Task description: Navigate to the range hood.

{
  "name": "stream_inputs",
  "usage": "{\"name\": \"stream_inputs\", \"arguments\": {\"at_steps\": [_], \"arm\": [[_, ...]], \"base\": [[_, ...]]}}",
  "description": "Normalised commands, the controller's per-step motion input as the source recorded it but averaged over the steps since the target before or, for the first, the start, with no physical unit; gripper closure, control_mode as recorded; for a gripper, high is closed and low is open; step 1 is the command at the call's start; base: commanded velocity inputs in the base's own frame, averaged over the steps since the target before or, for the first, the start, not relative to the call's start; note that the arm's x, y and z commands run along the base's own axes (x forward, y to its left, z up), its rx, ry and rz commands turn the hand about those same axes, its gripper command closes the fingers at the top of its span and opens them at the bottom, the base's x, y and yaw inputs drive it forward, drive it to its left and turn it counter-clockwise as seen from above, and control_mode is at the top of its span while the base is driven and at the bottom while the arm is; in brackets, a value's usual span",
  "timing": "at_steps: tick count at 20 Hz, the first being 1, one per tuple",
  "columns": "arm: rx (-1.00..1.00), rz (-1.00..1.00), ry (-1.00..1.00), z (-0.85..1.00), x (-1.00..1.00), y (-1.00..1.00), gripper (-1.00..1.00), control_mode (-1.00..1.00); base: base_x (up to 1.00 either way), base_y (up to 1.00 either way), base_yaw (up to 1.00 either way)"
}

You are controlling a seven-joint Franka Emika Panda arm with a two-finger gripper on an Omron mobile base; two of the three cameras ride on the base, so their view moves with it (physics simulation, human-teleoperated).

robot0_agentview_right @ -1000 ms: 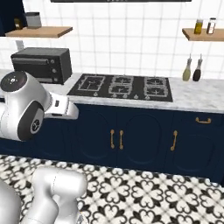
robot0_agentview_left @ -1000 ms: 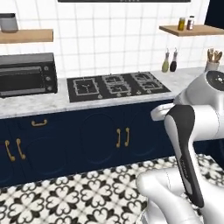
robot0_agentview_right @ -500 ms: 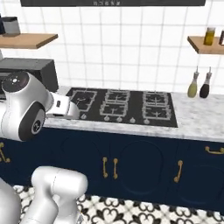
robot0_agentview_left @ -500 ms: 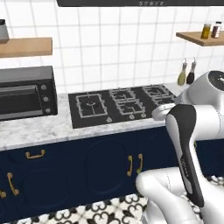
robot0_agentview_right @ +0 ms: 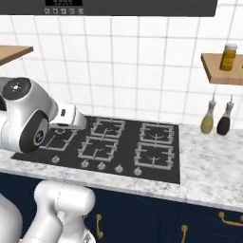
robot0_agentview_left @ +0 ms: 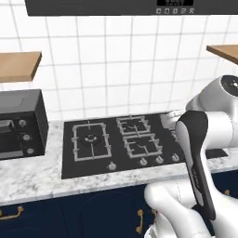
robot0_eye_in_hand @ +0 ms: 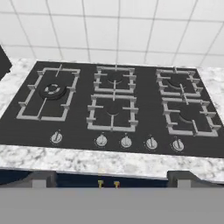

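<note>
Here your arm (robot0_agentview_left: 200, 153) is folded up close over the front of the stove (robot0_eye_in_hand: 113, 109), with the hand (robot0_eye_in_hand: 109, 177) pointing down at its burners and knobs; the hand is open and empty. The range hood (robot0_agentview_left: 116, 6) hangs along the top edge, directly above the stove, its lit buttons (robot0_agentview_right: 64, 10) showing. A marble counter (robot0_agentview_right: 209, 161) carries two bottles (robot0_agentview_right: 217, 118), under a white tiled wall (robot0_agentview_left: 116, 65).

kitchen | gas cooktop (robot0_eye_in_hand: 113, 109) in marble counter (robot0_agentview_right: 209, 161) | white tiled wall (robot0_agentview_left: 121, 69) | range hood (robot0_agentview_right: 142, 6)
</note>
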Motion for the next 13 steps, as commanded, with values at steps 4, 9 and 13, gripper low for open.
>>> {"name": "stream_inputs", "arguments": {"at_steps": [4,9,13], "arm": [[0.00,0.00,0.00,0.00,0.00,0.00,-1.00,1.00],[0.00,0.00,0.00,0.00,0.00,0.00,-1.00,1.00],[0.00,0.00,0.00,0.00,0.00,0.00,-1.00,1.00]], "base": [[1.00,-0.21,0.09],[1.00,0.00,0.00],[1.00,0.00,0.24]]}}
